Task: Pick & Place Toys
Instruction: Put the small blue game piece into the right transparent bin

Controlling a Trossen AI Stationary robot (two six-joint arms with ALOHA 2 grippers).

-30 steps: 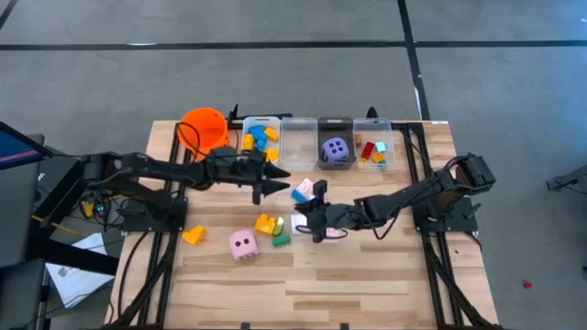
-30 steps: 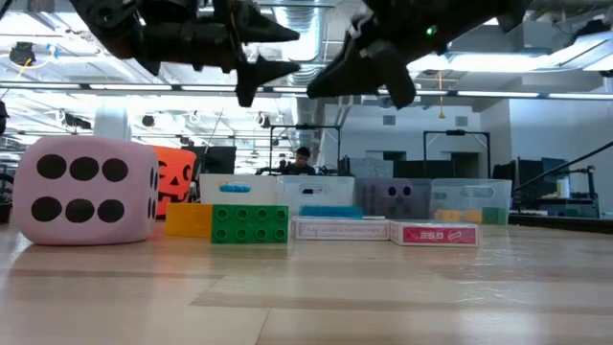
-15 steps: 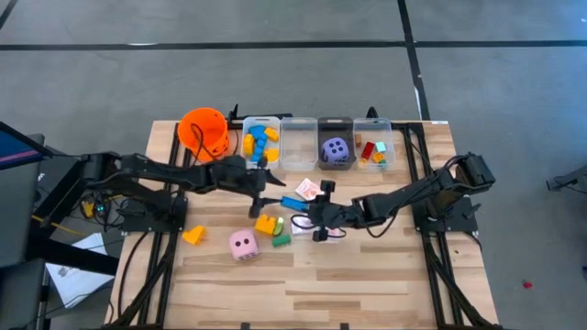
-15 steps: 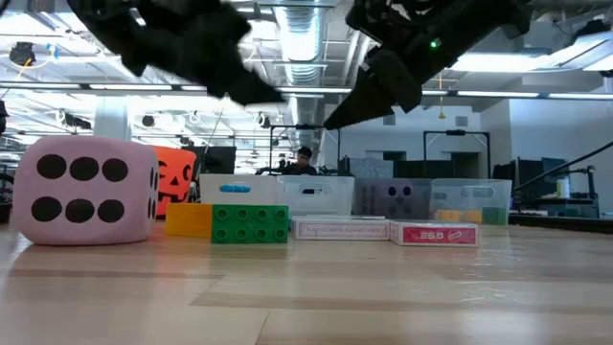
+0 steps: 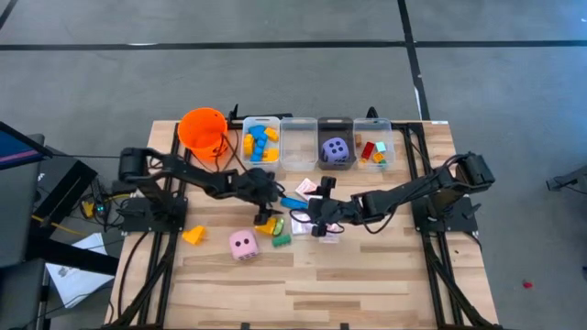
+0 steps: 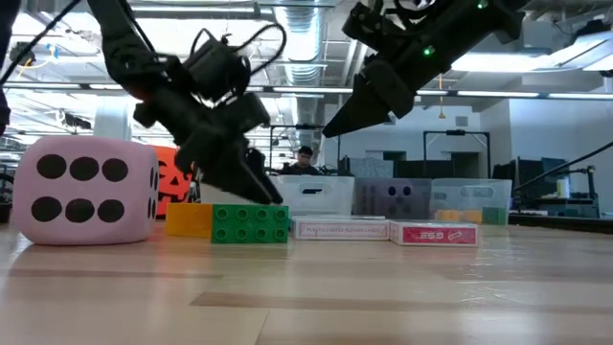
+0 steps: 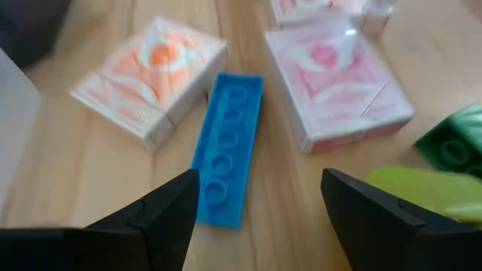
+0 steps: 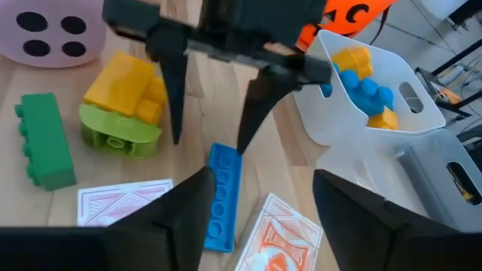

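The left gripper (image 5: 267,213) has dropped from above to the middle of the table, fingers spread wide over the flat blue studded plastic block (image 7: 227,147), which lies between an orange-and-white card pack and a pink-and-white one (image 7: 151,75). The right gripper (image 5: 310,218) has also opened, empty, just beside it. I reckon the left is about to grab.

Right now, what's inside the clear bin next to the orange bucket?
The bin holds blue blocks and yellow blocks. Anything lying beneath that pile is hidden.
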